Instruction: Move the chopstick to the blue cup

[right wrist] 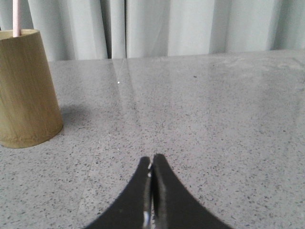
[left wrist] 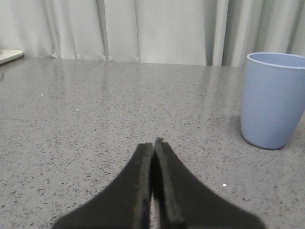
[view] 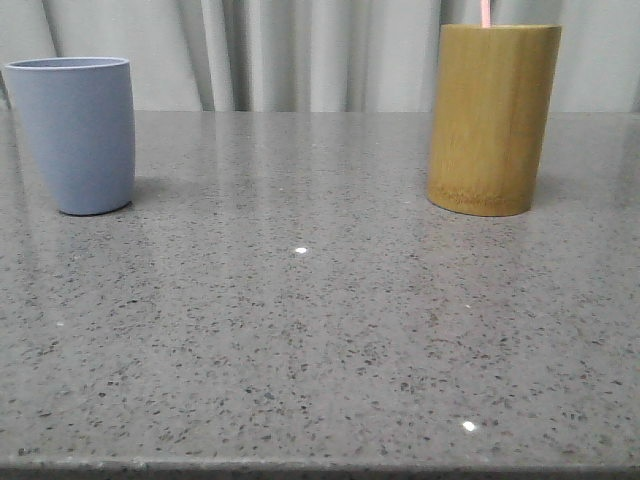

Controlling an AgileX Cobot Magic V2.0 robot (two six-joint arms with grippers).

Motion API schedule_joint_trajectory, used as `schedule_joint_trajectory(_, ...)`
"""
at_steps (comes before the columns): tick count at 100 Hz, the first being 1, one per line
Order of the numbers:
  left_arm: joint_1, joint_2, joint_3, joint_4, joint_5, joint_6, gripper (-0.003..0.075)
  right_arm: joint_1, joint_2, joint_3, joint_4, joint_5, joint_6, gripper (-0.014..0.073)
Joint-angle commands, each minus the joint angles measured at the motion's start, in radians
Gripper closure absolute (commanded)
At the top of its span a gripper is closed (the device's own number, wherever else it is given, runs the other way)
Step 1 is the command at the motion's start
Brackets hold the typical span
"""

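Observation:
The blue cup (view: 75,132) stands upright at the far left of the grey table; it also shows in the left wrist view (left wrist: 273,99). A pale pink chopstick (view: 485,12) sticks up out of the yellow-brown bamboo cylinder (view: 492,118) at the far right; only a short tip shows, also in the right wrist view (right wrist: 15,17). My left gripper (left wrist: 153,143) is shut and empty, low over the table, apart from the blue cup. My right gripper (right wrist: 152,160) is shut and empty, apart from the bamboo cylinder (right wrist: 26,88). Neither gripper shows in the front view.
The speckled grey table (view: 320,320) runs to a front edge near the bottom of the front view. Pale curtains (view: 300,50) hang behind the table. A pale flat object (left wrist: 8,55) lies at the table's far edge in the left wrist view.

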Motion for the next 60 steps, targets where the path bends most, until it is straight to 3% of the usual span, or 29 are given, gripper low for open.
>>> schedule_joint_trajectory(1, 0.000, -0.010, -0.108, -0.035, -0.013, -0.007, 0.0739, -0.004, -0.009, -0.101, 0.004, 0.021, -0.004, 0.0663)
schedule_joint_trajectory(13, 0.000, 0.051, -0.239, -0.033, 0.124, -0.007, 0.0739, -0.004, 0.039, -0.203, 0.008, 0.122, -0.004, 0.0655)
schedule_joint_trajectory(60, 0.000, 0.455, -0.637, -0.052, 0.282, 0.000, 0.0738, -0.003, 0.409, -0.584, 0.015, 0.289, -0.005, 0.0652)
